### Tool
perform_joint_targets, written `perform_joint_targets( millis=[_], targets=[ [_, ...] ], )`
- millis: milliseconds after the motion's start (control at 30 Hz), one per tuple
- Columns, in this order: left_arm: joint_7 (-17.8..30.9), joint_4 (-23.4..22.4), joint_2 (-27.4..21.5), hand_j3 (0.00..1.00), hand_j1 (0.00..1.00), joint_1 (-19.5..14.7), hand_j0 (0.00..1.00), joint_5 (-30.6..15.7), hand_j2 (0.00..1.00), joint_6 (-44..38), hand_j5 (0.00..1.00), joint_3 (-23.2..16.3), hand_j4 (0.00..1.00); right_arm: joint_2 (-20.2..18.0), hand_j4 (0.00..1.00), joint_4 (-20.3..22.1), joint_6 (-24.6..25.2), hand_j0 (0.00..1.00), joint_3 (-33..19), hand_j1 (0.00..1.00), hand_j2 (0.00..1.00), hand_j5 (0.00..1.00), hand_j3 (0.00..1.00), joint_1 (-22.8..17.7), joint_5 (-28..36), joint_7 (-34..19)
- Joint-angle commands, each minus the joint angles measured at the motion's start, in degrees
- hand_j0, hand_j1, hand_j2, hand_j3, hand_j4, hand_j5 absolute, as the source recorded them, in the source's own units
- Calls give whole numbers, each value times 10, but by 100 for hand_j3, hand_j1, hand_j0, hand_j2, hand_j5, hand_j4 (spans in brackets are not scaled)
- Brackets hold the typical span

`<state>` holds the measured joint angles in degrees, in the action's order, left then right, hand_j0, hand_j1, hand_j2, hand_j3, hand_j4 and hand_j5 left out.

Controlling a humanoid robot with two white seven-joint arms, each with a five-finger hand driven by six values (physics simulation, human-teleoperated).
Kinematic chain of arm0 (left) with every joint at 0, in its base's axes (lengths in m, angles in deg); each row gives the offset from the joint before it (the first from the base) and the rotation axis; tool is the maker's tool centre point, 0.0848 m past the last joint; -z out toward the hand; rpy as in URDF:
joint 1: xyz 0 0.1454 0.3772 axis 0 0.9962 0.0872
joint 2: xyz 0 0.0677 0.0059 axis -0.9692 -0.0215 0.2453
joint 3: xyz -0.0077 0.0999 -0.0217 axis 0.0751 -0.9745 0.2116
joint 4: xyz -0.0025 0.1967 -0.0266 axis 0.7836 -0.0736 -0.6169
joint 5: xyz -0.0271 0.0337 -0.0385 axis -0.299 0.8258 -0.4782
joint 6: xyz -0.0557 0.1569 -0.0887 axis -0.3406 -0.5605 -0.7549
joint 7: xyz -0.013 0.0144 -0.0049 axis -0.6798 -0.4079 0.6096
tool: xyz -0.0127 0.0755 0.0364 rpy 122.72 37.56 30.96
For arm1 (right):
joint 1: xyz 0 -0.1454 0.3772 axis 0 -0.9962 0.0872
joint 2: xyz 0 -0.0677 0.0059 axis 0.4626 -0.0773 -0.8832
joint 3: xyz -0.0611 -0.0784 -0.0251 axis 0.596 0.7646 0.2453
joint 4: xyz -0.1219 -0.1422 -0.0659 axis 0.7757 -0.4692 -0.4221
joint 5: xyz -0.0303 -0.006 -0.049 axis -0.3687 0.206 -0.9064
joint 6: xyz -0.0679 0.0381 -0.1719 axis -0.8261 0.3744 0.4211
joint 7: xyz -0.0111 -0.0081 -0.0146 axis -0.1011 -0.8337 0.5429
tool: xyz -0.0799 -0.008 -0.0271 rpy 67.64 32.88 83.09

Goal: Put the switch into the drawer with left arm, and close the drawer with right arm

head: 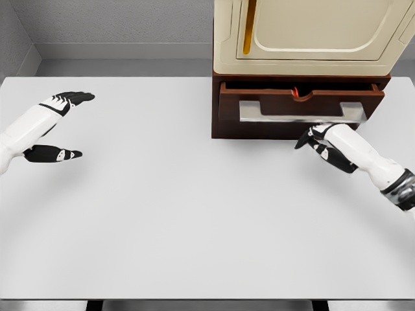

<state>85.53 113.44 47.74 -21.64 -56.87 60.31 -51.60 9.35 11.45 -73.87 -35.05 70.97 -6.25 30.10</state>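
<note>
Closing step in hand; right hand (pixel 316 139) curled, empty, just below drawer (pixel 301 107) handle (pixel 301 112); red switch (pixel 296 92) apparently inside; left hand (pixel 57 126) open, far left; push needed next.

A wide white flat table (pixel 194 214) fills the view. At its far right stands a dark brown wooden drawer unit (pixel 224 129), with a cream rounded-panel cabinet (pixel 311 32) on top. Its brown drawer (pixel 301 102) with a long silver bar handle (pixel 301 111) faces the near side, slightly out. A small red-orange object (pixel 297 92) lies inside. The black-fingered white right hand (pixel 318 139) sits just before the handle; the black-fingered white left hand (pixel 55 126) hangs over the table's far left.
</note>
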Motion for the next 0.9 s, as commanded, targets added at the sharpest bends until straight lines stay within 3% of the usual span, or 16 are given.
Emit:
perform_joint_targets(
  millis=[0, 667, 867],
  targets=[
    [0, 1, 0, 100, 100, 0, 100, -4, 100, -2, 100, 0, 100, 5, 39, -13, 1, 39, 3, 39, 39, 39, 39, 0, 7, 0],
    [0, 6, 1, 100, 100, 1, 100, -5, 100, -2, 100, 0, 100, 22, 38, -58, 1, 38, 7, 38, 38, 38, 38, 38, 5, 0],
    [0, 8, 1, 100, 100, 1, 100, -4, 100, -2, 100, 0, 100, 42, 38, -74, 1, 38, 7, 38, 38, 38, 38, 47, 5, -1]
  ],
)
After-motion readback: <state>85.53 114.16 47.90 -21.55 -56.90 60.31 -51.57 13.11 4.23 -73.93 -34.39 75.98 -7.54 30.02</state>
